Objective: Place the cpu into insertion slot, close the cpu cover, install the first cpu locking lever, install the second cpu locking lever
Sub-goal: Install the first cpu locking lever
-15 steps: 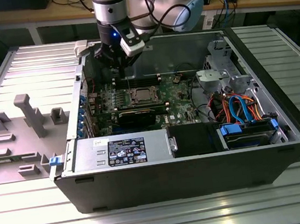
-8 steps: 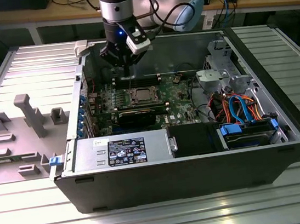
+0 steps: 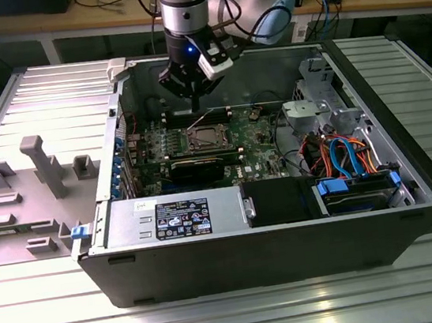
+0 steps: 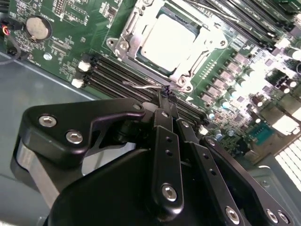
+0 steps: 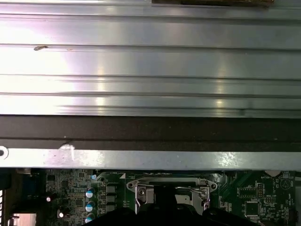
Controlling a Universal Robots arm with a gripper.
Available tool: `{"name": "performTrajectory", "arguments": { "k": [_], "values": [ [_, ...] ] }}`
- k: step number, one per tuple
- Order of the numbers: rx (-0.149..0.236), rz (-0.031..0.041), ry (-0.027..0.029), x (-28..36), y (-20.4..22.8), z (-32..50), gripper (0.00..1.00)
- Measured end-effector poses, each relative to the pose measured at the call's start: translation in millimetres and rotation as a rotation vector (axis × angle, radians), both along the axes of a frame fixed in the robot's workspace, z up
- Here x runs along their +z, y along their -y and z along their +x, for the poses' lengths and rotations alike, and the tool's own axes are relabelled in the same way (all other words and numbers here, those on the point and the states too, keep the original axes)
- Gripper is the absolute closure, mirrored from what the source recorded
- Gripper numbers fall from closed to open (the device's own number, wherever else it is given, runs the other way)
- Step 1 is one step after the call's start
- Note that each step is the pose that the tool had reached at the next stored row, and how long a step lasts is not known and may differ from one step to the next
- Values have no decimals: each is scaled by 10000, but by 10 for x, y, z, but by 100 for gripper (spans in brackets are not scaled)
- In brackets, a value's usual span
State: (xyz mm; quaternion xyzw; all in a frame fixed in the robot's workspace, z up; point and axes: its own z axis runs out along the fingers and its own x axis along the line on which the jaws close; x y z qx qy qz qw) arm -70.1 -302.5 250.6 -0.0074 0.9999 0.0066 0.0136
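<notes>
Hovering over the open computer case [image 3: 409, 176], my gripper [image 4: 166, 95] had its fingers drawn together to a narrow tip with nothing between them, poised just above a thin wire locking lever [image 4: 141, 87] beside the memory slots [image 4: 117, 75]. In the exterior view the gripper [image 3: 193, 93] hung at roughly twelve o'clock from the socket.

Outward from the tip, at about twelve o'clock in the second wrist view, the cpu [image 4: 167, 37] sat seated in the insertion slot, its silvery top showing through the window of the cpu cover [image 4: 129, 40], which lay flat over it. The insertion slot [image 3: 205, 138] itself sat mid-board on the green motherboard [image 3: 260, 136].

My read: placement and cover closing were done; the lever step was in hand. Whether either lever was latched, I could not tell.

The next move, as I judged it, called for a fine push on that thin wire, sideways and down under its hook, without sliding off onto the memory slots.
</notes>
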Motion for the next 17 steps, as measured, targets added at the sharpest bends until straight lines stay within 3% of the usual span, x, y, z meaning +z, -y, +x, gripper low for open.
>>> {"name": "performTrajectory", "arguments": {
  "k": [10, 13, 17],
  "values": [
    [-1, 0, 4, -118, 0, 80, 89],
    [-1, 68, 4, -120, -1, 80, 89],
    [-78, 71, 5, -128, -16, 84, 89]
  ]
}}
